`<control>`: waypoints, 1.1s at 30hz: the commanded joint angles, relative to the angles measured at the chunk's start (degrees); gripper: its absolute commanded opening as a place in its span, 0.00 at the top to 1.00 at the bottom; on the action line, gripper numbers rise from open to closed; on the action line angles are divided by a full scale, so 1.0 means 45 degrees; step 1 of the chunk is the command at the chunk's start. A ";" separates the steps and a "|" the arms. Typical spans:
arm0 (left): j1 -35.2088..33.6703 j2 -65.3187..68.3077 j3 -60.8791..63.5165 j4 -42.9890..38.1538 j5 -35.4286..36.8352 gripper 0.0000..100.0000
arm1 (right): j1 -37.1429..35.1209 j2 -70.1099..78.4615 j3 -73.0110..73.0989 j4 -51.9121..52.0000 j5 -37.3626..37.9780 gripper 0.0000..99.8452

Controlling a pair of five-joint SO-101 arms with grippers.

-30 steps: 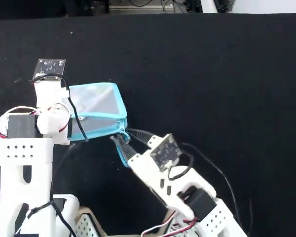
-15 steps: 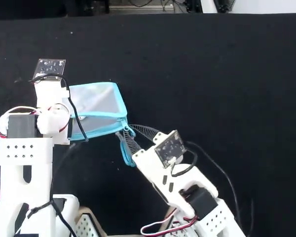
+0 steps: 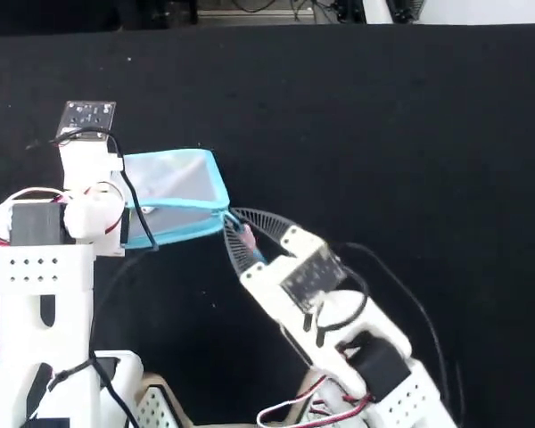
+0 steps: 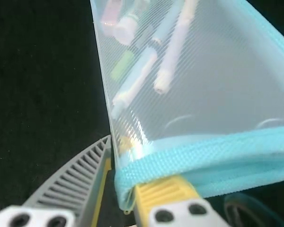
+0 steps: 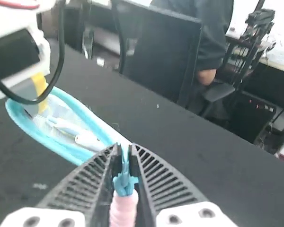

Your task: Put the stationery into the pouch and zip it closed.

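Two pinches: left gripper (image 4: 125,182) clamps the pouch (image 4: 203,85) edge, right gripper (image 5: 124,151) the zipper pull (image 5: 122,183).

Pouch (image 3: 174,187) — translucent ribbed plastic edged in light-blue zip tape — is held above the black table (image 3: 383,134), mouth gaping open. Stationery (image 4: 149,61): several pastel pens and markers lying lengthwise inside. Blue zipper pull (image 5: 124,182) sits at one end of the mouth.

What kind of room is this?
Probably a robot lab or workshop. The left arm and right arm work at a black table, the right gripper pinching the zip pull of a pouch, and a desk with equipment stands behind.
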 commanded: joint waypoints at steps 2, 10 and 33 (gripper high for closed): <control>0.0088 -0.0020 -0.1162 0.0039 0.0020 0.97 | 0.0195 0.3253 -0.2921 -0.0195 0.0410 0.99; 0.0068 -0.0020 -0.4073 0.1915 0.0020 0.82 | 0.0176 0.5226 -0.5988 0.1797 0.0488 0.99; -0.2628 -0.2755 -0.2589 0.1856 -0.1074 0.82 | 0.0195 0.5402 -0.4972 0.5372 0.0547 0.87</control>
